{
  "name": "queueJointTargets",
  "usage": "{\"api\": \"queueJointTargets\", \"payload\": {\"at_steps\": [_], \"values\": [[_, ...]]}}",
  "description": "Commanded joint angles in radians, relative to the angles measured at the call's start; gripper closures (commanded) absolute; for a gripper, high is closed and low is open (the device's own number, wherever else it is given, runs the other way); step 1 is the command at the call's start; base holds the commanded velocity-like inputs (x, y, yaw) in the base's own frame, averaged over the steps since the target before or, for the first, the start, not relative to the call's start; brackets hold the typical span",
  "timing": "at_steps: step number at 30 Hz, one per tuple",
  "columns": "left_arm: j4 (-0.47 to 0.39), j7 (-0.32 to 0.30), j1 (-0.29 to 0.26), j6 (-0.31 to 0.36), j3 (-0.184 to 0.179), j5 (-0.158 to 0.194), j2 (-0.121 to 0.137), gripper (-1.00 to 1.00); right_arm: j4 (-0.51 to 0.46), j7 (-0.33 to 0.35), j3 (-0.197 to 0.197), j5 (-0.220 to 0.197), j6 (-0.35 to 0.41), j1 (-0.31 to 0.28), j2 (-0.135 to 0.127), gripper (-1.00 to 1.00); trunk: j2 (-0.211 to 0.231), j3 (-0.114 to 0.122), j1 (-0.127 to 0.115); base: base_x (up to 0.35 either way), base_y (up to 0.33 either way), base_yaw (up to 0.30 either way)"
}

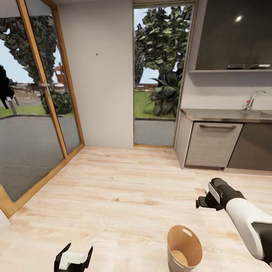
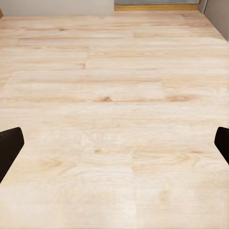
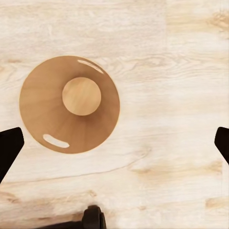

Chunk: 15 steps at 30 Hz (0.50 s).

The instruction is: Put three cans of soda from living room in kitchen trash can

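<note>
My right gripper [image 1: 201, 203] hangs with jaws open and empty above the pale wood floor [image 1: 124, 189]; the trash can [image 1: 184, 251] stands upright near me; my left gripper [image 1: 73, 257] is open too.

Trash can [image 1: 184, 251] on floor [image 1: 113, 189]; cabinets [image 1: 213, 145] behind, right; glass doors [image 1: 34, 113] left.

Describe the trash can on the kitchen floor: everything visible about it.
The trash can is a small round bucket that tapers to a narrower base, wood-brown inside and pale grey-beige outside. Two oval handle cut-outs sit opposite each other near the rim. It stands upright on the pale wood floor, open at the top and empty, its round bottom bare in the right wrist view. Nothing touches it but the floor; the right claw hangs above and beside it.
</note>
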Motion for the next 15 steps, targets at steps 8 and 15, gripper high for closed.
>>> {"api": "queueJointTargets", "payload": {"at_steps": [8, 15], "values": [[-0.001, 0.000, 0.001, 0.000, 0.000, 0.000, 0.000, -1.00, 0.000, 0.000, 0.000, 0.000, 0.000, 0.000, 0.001, -1.00, -0.056, -0.025, 0.031, 0.000, 0.000, 0.000], [0.000, 0.000, 0.000, 0.000, 0.000, -0.001, 0.000, -1.00, 0.000, 0.000, 0.000, 0.000, 0.000, 0.000, 0.000, -1.00, -0.105, -0.047, 0.058, 0.000, 0.000, 0.000]]}}
